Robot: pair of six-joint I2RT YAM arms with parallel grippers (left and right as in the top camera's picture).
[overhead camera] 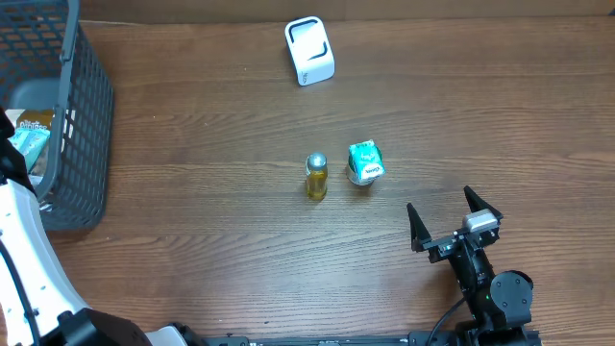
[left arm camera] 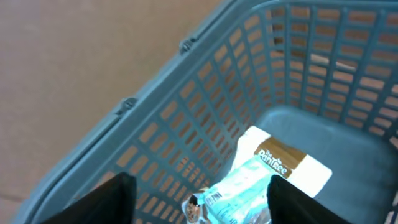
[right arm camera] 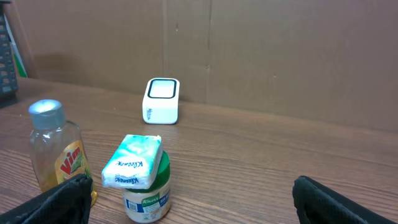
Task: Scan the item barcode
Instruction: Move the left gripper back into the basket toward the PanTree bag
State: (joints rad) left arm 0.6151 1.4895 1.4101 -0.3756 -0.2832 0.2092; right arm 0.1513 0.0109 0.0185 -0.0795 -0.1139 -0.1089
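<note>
— Across brown wooden surface (overhead camera: 240, 115), seeing nothing presented at small white box scanner (overhead camera: 309, 51) yet?

— Nothing; judging scan as barely starting. Hovering left end effector (left arm camera: 202, 194) above grey plastic mesh basket (left arm camera: 186, 118), still well clear of pale-blue soft tissue pack (left arm camera: 239, 190), jaws partly apart, not visibly gripping.

— And right end effector (overhead camera: 440, 202)?

— Idling wide, empty, near front edge. Remaining, probably: lifting pack, carrying across to scanner, showing barcode.

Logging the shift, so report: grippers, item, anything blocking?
Left gripper open, above teal packet in basket. Right gripper open, empty. Scanner untouched at far edge. Bottle and jar stand mid-table.
</note>
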